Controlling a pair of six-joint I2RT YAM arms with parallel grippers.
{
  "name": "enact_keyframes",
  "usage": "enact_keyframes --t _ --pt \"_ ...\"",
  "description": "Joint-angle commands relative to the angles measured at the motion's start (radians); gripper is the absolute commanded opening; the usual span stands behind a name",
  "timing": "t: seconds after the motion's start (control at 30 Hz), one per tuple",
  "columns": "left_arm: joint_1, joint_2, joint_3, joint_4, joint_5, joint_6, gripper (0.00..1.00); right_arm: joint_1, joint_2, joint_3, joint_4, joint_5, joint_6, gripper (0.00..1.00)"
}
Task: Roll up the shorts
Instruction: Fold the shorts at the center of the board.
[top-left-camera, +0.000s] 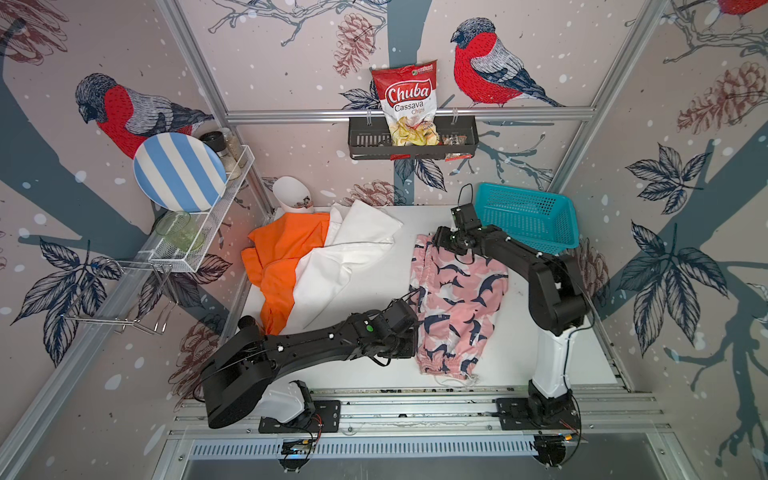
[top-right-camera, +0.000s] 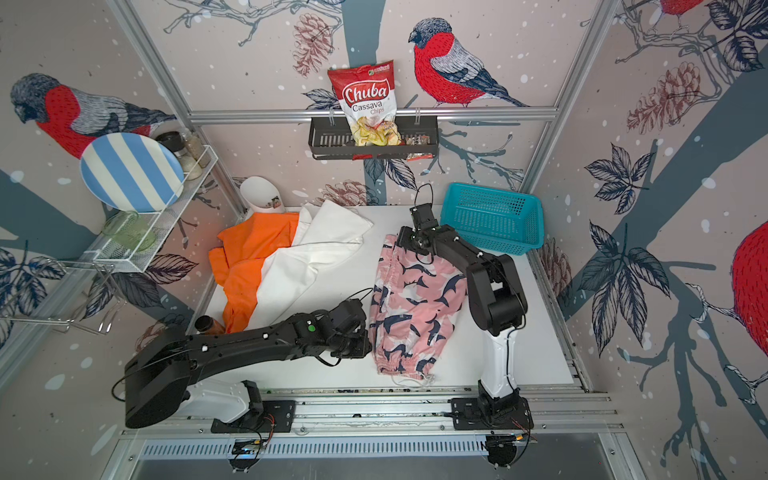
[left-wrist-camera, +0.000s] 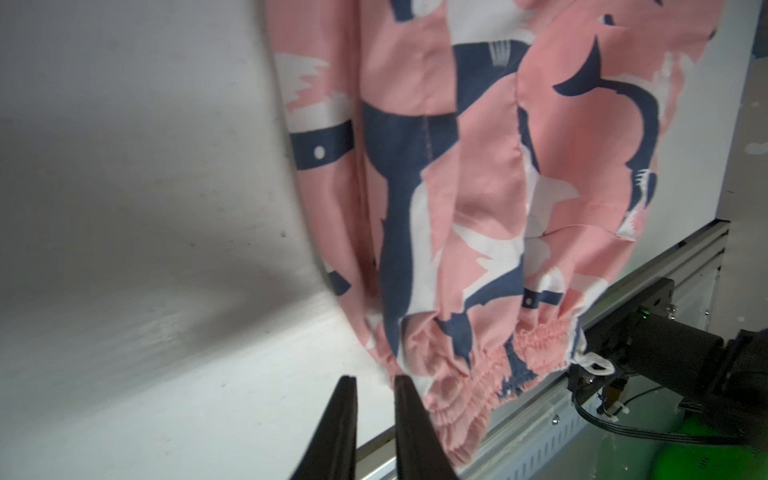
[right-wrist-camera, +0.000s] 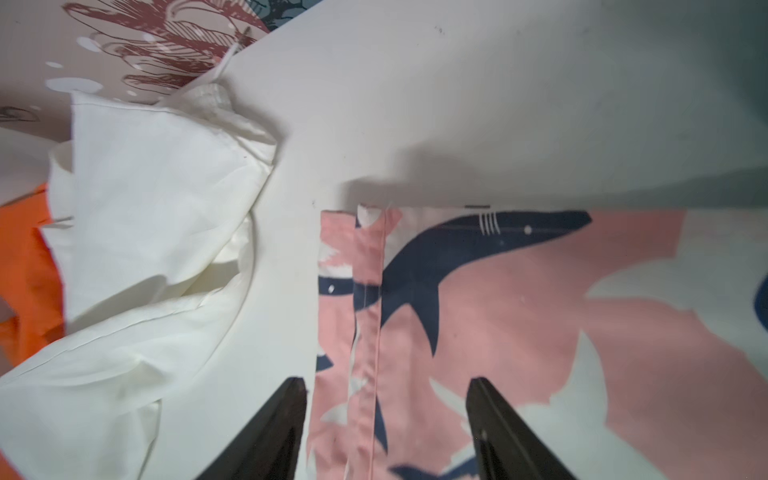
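**Left gripper** (left-wrist-camera: 372, 380): jaws parted by a narrow gap with nothing between them. The tips sit low over bare table, just beside the gathered waistband corner of the pink cloth shorts with navy-and-white shark print (top-left-camera: 457, 299). I cannot tell whether a fingertip touches the cloth.

**Right gripper** (right-wrist-camera: 386, 382): jaws spread wide and released, standing over the side seam at the hem end of the same shorts. Nothing is gripped.

**Pink shorts:** flat on the white table (top-left-camera: 519, 353), right of its middle. The long axis runs from back edge to front edge, with hems toward the back and the waistband and white drawstring (left-wrist-camera: 594, 365) at the front edge. One arm is at each end. A roll would likely run along this axis. The right jaws are already over cloth, so they look nearer a grasp.

**Plain white shorts** (top-left-camera: 353, 253) and **bright orange shorts** (top-left-camera: 282, 257): heaped together toward the back left corner, apart from the pink pair and unrolled.

**Teal plastic basket** (top-left-camera: 528, 216): at the back right corner.
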Motion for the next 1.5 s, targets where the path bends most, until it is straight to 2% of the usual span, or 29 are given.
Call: enact_keyframes --t 0.0,0.07,0.2,0.4,0.43,0.5,0.6,0.7,0.9,1.07,1.17,1.3,1.33,1.47 --pt "-0.004 0.0 -0.024 0.033 0.03 -0.009 0.29 0.013 0.11 0.127 -0.111 0.117 -0.065 0.68" --pt "-0.005 0.007 -0.034 0.053 0.046 -0.002 0.33 0.016 0.171 0.189 -0.124 0.148 -0.074 0.68" --pt "-0.011 -0.005 -0.009 0.021 0.037 0.009 0.33 0.017 0.253 0.263 -0.125 0.154 -0.087 0.67" --pt "-0.014 -0.074 0.075 -0.116 -0.026 0.025 0.35 0.032 0.264 0.272 -0.119 0.178 -0.087 0.53" --pt "-0.017 -0.075 0.082 -0.118 -0.02 0.025 0.36 0.035 0.256 0.272 -0.121 0.181 -0.086 0.53" --pt "-0.029 -0.067 0.086 -0.114 -0.011 0.027 0.38 0.042 0.24 0.266 -0.114 0.194 -0.087 0.61" --pt "-0.044 -0.038 0.075 -0.106 0.001 0.037 0.42 0.053 0.225 0.265 -0.095 0.175 -0.095 0.63" --pt "-0.049 -0.016 0.032 -0.057 0.038 0.033 0.44 0.063 0.249 0.298 -0.099 0.169 -0.106 0.64" --pt "-0.052 0.056 -0.024 0.022 0.078 0.033 0.43 0.061 0.304 0.333 -0.128 0.189 -0.103 0.58" --pt "-0.054 0.086 -0.05 0.04 0.076 0.033 0.35 0.063 0.307 0.338 -0.131 0.201 -0.103 0.42" --pt "-0.059 0.058 -0.028 -0.014 0.037 0.039 0.34 0.069 0.289 0.349 -0.14 0.208 -0.109 0.31" --pt "-0.059 -0.02 0.023 -0.11 -0.025 0.039 0.35 0.071 0.271 0.358 -0.148 0.205 -0.112 0.03" --pt "-0.06 -0.037 0.034 -0.121 -0.029 0.034 0.36 0.073 0.269 0.364 -0.154 0.206 -0.112 0.0" --pt "-0.083 -0.064 0.083 -0.141 -0.038 0.03 0.41 0.076 0.252 0.367 -0.155 0.21 -0.116 0.0"
